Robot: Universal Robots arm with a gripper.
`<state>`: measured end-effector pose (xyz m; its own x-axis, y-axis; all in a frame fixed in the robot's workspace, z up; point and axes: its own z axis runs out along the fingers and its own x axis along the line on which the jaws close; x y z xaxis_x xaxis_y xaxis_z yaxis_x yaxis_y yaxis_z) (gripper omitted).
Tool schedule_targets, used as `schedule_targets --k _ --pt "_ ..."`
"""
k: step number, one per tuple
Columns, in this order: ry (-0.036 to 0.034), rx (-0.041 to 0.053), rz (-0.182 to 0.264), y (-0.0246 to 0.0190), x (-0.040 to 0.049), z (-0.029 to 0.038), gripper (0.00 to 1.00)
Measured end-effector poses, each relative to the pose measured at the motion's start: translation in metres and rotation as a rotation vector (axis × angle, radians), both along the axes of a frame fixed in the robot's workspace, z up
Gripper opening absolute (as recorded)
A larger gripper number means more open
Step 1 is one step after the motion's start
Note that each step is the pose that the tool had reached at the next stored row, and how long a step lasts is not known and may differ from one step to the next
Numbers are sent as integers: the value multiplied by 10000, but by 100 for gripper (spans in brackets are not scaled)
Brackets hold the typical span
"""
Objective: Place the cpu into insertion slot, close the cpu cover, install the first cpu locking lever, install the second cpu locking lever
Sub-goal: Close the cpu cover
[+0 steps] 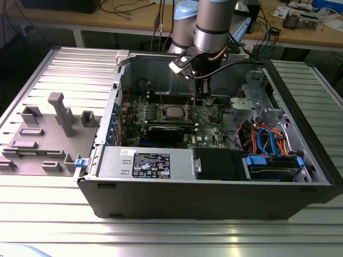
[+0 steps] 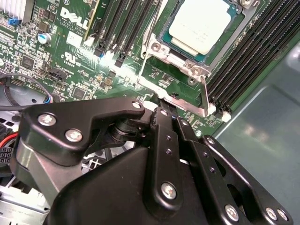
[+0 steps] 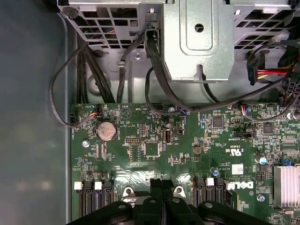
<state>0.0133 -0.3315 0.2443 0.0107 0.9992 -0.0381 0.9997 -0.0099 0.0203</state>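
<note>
Pale silvery-beige flat square cpu is lying in the dark silver-rimmed insertion slot, and I am holding my clenched black gripper at the edge of the seemingly open, windowed silvery metal cpu cover, where slow, square pushing is, I judge, serving best.

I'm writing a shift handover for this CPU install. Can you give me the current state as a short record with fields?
cpu: seated in the insertion slot, pale face up
cpu cover: open, off the cpu, green motherboard visible through its window
gripper: shut, tips at the cover's edge; whether it grips the cover cannot be told
setting: open computer case, arm reaching in from above
</note>
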Motion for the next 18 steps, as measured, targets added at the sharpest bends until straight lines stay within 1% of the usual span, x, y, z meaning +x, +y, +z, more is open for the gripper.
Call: schedule_targets --k 7,18 --pt "0 0 0 0 -45 0 11" --pt "0 0 1 0 -75 0 11"
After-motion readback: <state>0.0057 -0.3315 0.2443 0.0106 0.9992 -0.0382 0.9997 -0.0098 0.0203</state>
